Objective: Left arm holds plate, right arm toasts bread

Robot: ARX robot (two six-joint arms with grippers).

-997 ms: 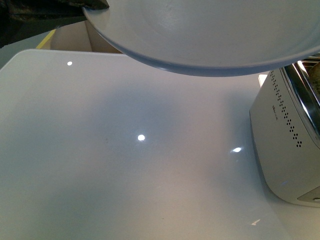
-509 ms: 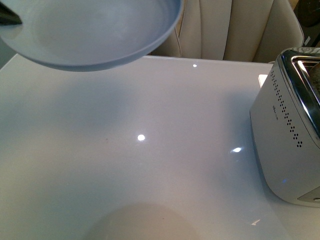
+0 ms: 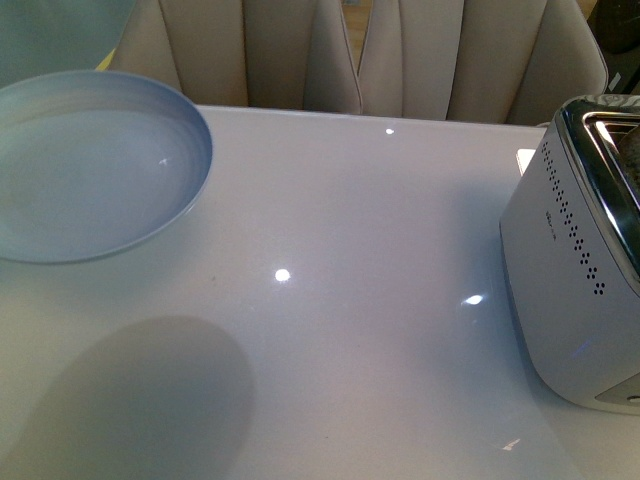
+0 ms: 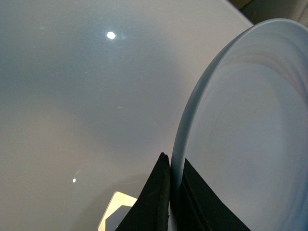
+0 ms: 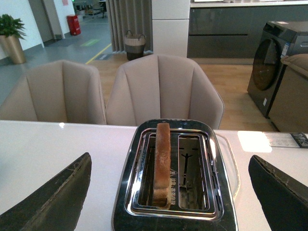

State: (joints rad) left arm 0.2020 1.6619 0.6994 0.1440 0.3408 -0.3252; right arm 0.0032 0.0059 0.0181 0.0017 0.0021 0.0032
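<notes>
Pale-blue plate (image 3: 90,170) sits at the far left of the front view, its rim pinched in the left hand (image 4: 171,192), whose two black fingers are closed tight on the edge w/ no gap. It looks held clear of the white bench (image 3: 350,350), judging by the shadow lying apart from it. Toaster (image 3: 570,290) is at the bench's right edge, well apart from the plate. Bread (image 5: 162,159) stands on edge in one of the 2 slots, crust poking above the chrome; the other slot is empty. Right hand (image 5: 169,157) hangs over the toaster w/ fingers spread wide and nothing in them — the slice lies straight ahead, centred between them. Its long axis runs along the slot, away from the wrist cam, so the flat faces look toward the fingers. Right arm is clearly nearer; prob. next step is to drop and pinch across the slice's thickness — slot walls leave little room.
</notes>
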